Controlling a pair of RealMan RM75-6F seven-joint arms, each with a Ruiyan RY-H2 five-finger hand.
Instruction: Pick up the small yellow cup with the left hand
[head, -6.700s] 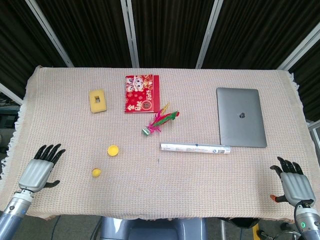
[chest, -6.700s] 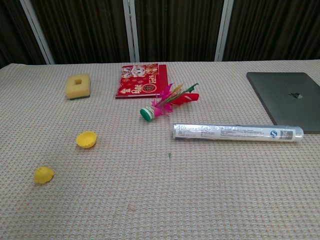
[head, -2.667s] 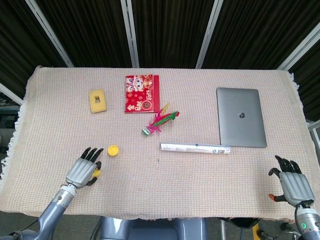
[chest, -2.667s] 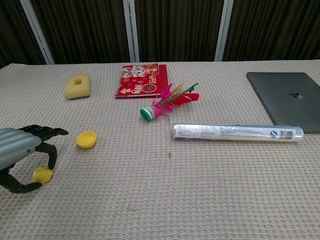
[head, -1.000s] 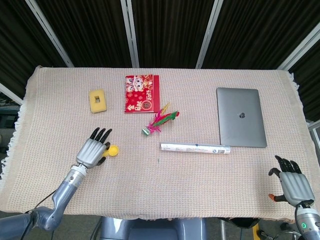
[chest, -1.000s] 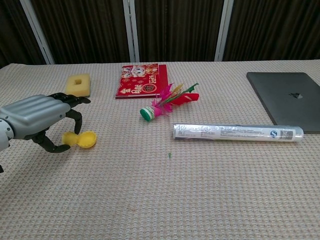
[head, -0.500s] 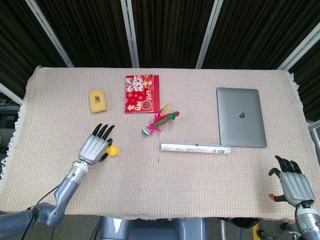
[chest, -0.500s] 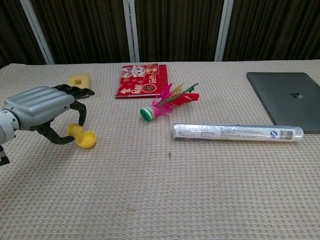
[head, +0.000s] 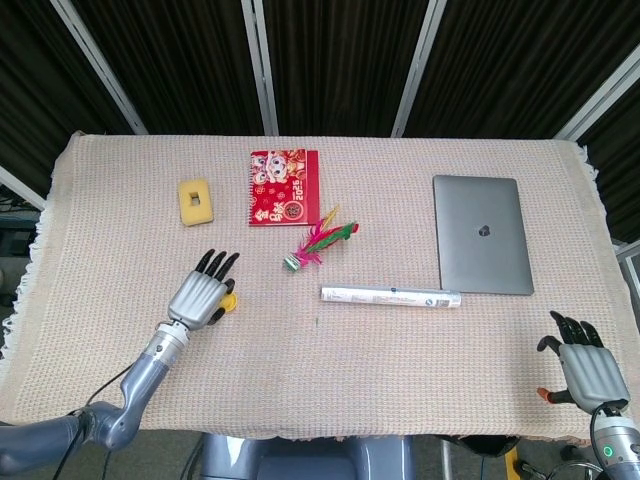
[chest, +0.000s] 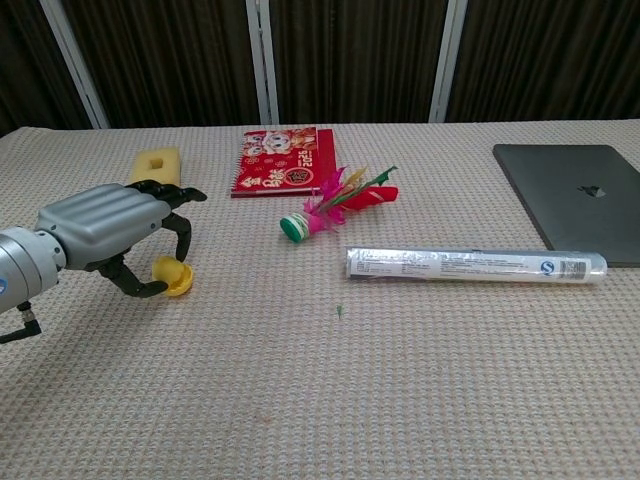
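Observation:
My left hand (head: 199, 295) (chest: 108, 233) hovers low over the front left of the table, fingers curled. It pinches the small yellow cup (chest: 163, 267) between thumb and fingers. The cup touches a second, wider yellow cup (chest: 183, 281) on the cloth, which shows as a yellow bit (head: 229, 302) past the fingertips in the head view. There the hand hides the small cup. My right hand (head: 585, 368) rests open at the table's front right corner, holding nothing.
A yellow sponge (head: 195, 201) and a red notebook (head: 285, 187) lie at the back left. A feathered shuttlecock (head: 318, 245) and a clear tube (head: 391, 296) sit mid-table. A grey laptop (head: 481, 233) lies closed on the right.
The left hand took the small yellow cup from the front left and carried it forward and right to the wider yellow cup. In the last half second it edged further right.

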